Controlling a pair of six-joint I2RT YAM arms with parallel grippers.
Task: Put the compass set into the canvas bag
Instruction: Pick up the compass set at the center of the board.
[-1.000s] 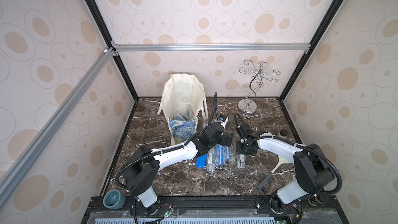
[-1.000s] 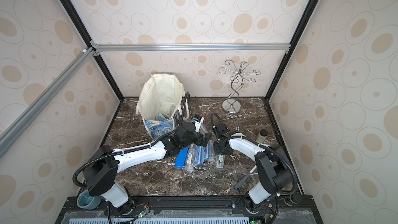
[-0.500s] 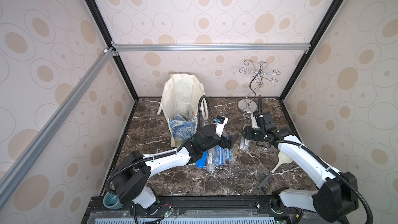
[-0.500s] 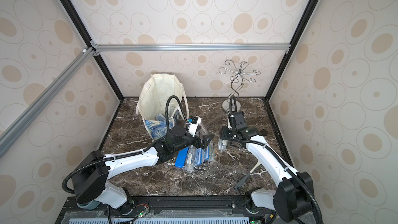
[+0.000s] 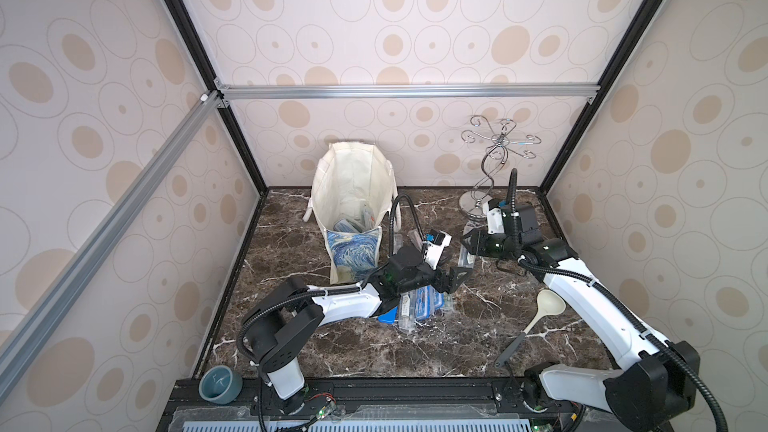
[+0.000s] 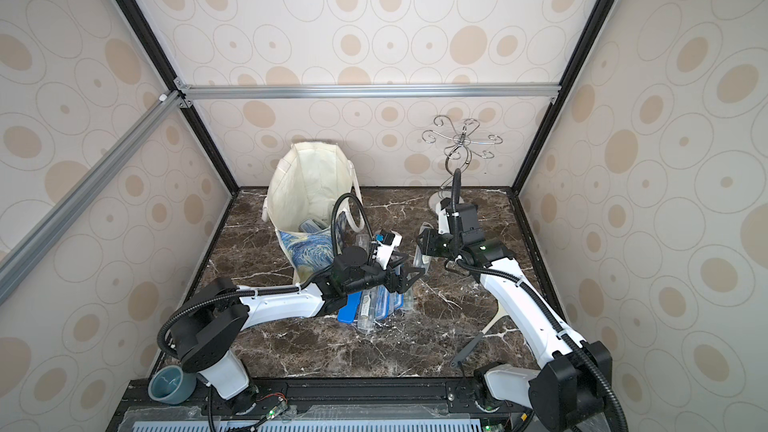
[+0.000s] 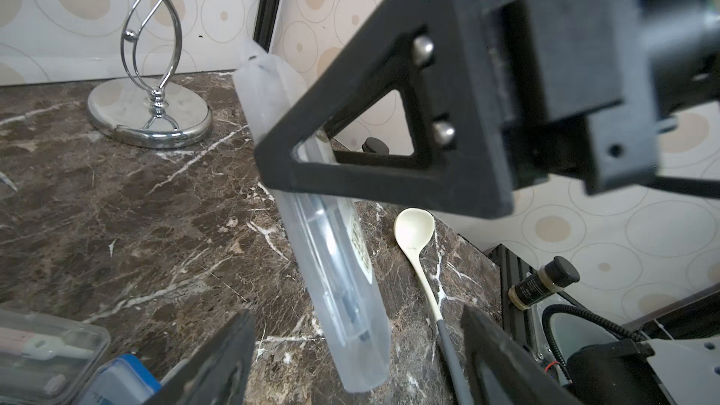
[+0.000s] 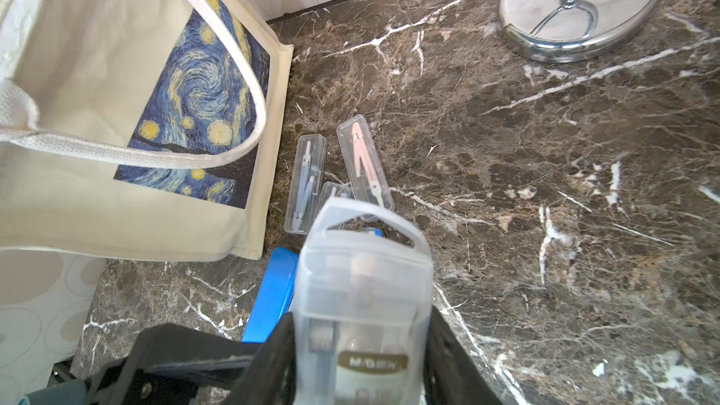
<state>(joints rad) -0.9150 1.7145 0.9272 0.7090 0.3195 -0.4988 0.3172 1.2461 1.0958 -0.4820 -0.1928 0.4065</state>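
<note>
My right gripper (image 8: 360, 348) is shut on a compass set (image 8: 362, 286), a clear plastic case that it holds off the marble floor, right of the canvas bag (image 5: 353, 184). In both top views the right gripper (image 5: 467, 243) (image 6: 422, 243) sits just behind my left gripper (image 5: 455, 276) (image 6: 409, 280). The left gripper (image 7: 356, 344) is open, and the hanging end of the case (image 7: 331, 259) lies between its fingers without touching them. The cream bag (image 8: 97, 111) stands upright and open, with its starry-night print facing the front. Clear cases lie inside it.
More compass sets lie in a pile (image 5: 419, 305) under my left arm, with two clear cases (image 8: 364, 165) and a blue one (image 8: 272, 298) by the bag. A chrome stand (image 5: 490, 176) is at the back right, a cream spoon (image 5: 544, 309) front right, a teal cup (image 5: 220, 384) front left.
My right gripper has lifted the clear case off the floor and carried it up and back. The left gripper has moved right to the case's lower end and its jaws have narrowed.
</note>
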